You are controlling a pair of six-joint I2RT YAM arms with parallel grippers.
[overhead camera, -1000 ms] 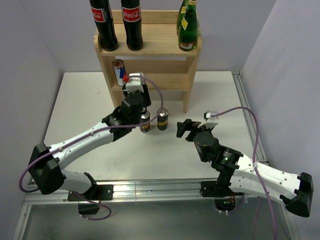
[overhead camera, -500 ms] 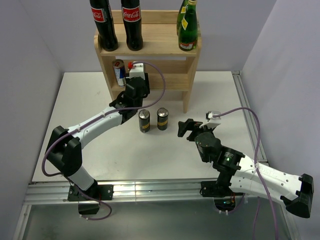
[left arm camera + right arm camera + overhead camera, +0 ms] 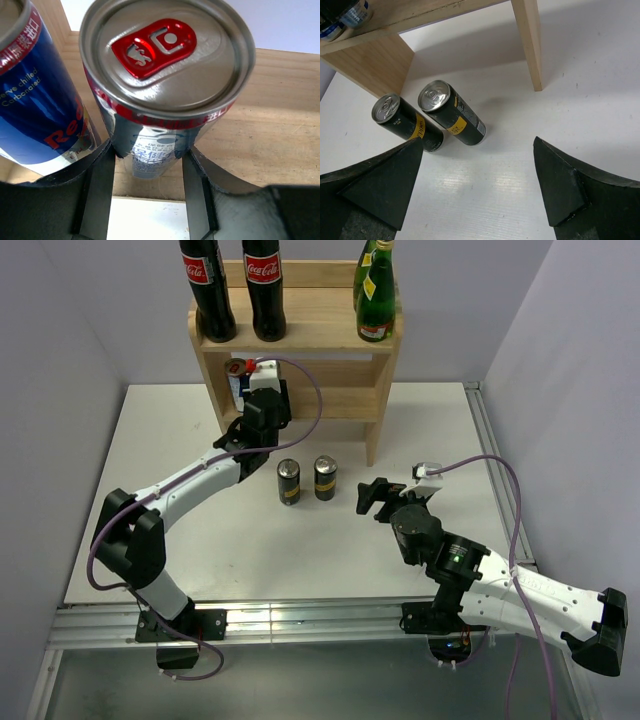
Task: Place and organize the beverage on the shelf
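Left claw [image 3: 150,162]: closed on a blue-and-silver can with a red pull tab [image 3: 165,60], one black finger on each side of the can's body; it reaches into the left end of the shelf's lower tier.
Right claw [image 3: 475,185]: jaws spread wide, nothing between them; it hovers over the table to the right of the two black cans, well apart from them.
White table [image 3: 170,440]: flat rectangular surface carrying the shelf, the loose cans and both arms.
Light wooden two-tier shelf [image 3: 320,320]: stands at the far edge of the table, about mid-width, with solid side panels.
Dark cola bottles with red labels [image 3: 207,290]: two, upright, side by side on the left of the top tier.
Green glass bottles with yellow labels [image 3: 377,295]: upright at the right end of the top tier, one behind the other.
Held can: upright within the lower tier; whether its base touches the board cannot be told.
Second blue-and-silver can [image 3: 35,100]: upright just to the left of the held can, in the same tier.
Black cans with yellow labels [image 3: 452,115]: two, upright on the table just in front of the shelf, close together but apart.
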